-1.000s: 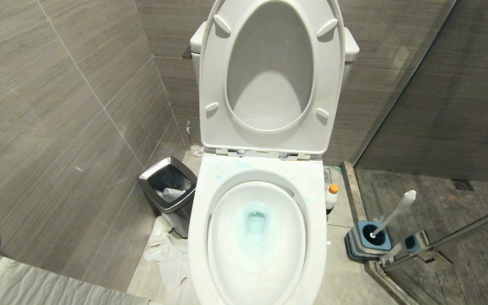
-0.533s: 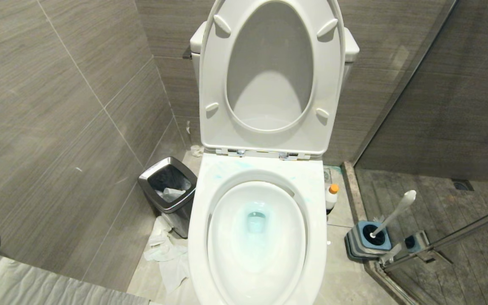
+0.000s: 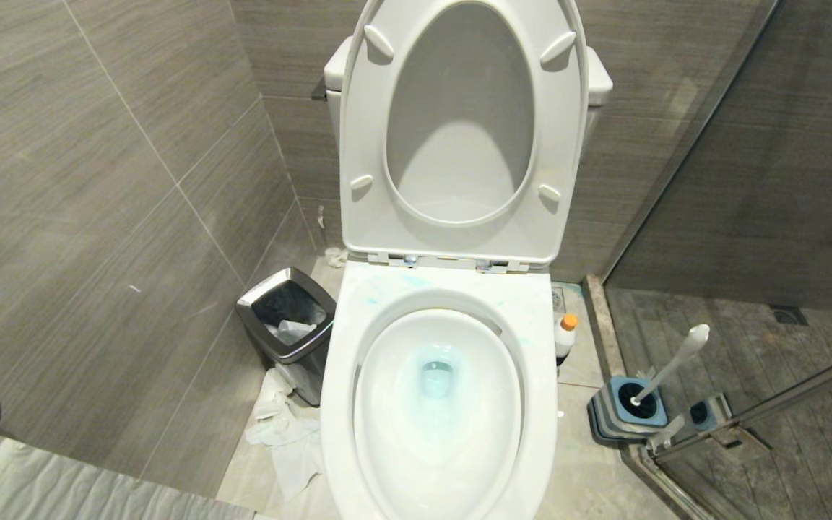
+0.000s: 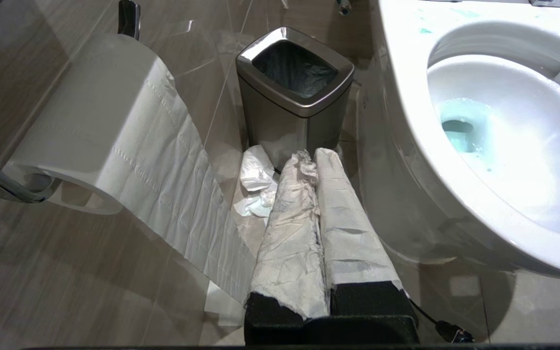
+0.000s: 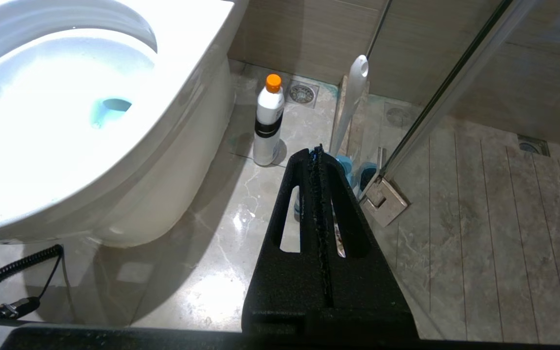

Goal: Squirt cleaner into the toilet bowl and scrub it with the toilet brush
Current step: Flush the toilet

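The cleaner (image 5: 268, 121) stands upright on the floor against the toilet bowl (image 5: 66, 116)'s right flank, just ahead of the shut, empty right gripper (image 5: 317, 151), the nearer arm

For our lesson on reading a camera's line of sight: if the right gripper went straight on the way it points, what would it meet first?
Probably the toilet brush in its holder, just past the right gripper; depth is unclear.
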### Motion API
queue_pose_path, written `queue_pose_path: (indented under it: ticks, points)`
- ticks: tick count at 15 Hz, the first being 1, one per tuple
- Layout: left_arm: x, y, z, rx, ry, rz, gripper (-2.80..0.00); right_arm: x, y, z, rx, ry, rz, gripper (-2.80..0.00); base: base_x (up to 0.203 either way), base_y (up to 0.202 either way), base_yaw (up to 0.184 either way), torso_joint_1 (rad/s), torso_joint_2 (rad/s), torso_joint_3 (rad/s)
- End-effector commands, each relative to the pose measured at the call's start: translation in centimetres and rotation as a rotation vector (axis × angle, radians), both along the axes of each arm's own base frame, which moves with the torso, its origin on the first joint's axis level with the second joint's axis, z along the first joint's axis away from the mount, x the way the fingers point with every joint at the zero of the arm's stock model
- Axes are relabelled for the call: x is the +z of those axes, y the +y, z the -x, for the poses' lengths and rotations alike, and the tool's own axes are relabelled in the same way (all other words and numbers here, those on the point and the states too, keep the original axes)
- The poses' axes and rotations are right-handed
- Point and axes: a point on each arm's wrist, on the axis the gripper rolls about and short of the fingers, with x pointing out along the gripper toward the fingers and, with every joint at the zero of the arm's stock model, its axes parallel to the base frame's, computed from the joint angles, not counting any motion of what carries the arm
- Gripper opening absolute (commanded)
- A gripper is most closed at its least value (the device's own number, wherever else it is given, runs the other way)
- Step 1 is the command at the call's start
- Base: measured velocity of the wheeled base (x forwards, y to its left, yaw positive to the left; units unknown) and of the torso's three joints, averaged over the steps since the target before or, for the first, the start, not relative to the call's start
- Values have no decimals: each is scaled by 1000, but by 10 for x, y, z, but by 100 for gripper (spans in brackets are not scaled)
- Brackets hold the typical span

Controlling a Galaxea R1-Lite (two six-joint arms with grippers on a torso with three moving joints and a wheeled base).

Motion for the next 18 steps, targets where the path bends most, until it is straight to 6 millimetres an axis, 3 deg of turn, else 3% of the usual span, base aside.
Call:
queue_pose_path:
  ticks: [1,18]
  points:
    - [-2,0,-1,-1,8,1,-280,-3,0,-1,0,12,0,-280,0,0,0,0,0,0]
    - [-2,0,-1,0,8,1,-280,-3,0,-1,0,12,0,-280,17,0,0,2,0,0]
